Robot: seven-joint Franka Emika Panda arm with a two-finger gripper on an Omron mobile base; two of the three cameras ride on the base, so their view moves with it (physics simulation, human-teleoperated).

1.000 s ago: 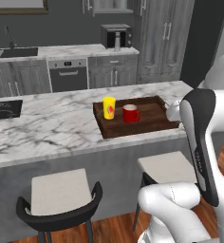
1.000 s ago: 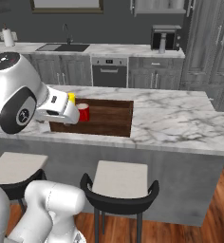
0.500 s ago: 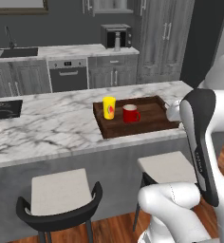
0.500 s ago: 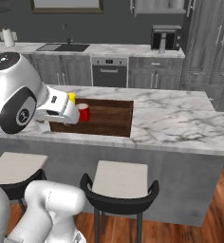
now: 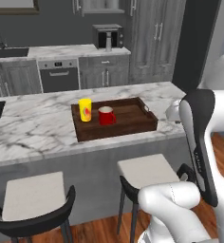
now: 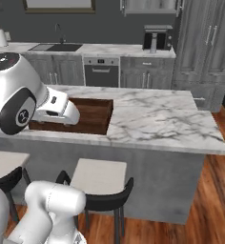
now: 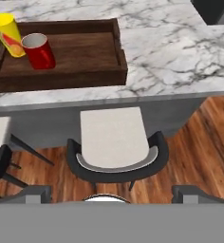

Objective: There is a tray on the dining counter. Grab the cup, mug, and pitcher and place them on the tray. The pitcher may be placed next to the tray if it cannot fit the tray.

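The dark wooden tray (image 7: 80,52) lies on the marble dining counter (image 7: 171,52). Inside it, at its left end, the yellow cup (image 7: 7,28) and the red mug (image 7: 38,51) stand upright side by side. My gripper (image 7: 112,193) is open, its tips wide apart and empty, held off the counter's front above a stool and looking down at the tray. The left base view shows the cup (image 5: 85,109) and mug (image 5: 106,115) in the tray (image 5: 128,121). In the right base view my hand (image 6: 62,108) covers the tray's (image 6: 93,116) left part. The pitcher is out of view.
Bar stools (image 7: 114,142) stand against the counter's grey front, two of them in the left base view (image 5: 142,171) (image 5: 33,197). Behind the counter runs a worktop with an oven (image 5: 59,76) and a coffee machine (image 5: 107,36). The counter's right end (image 6: 214,138) borders wooden floor.
The whole scene has slid left in both base views, so the cameras moved with the base. Cup and mug stay in the tray; the hand now hides them in the right base view.
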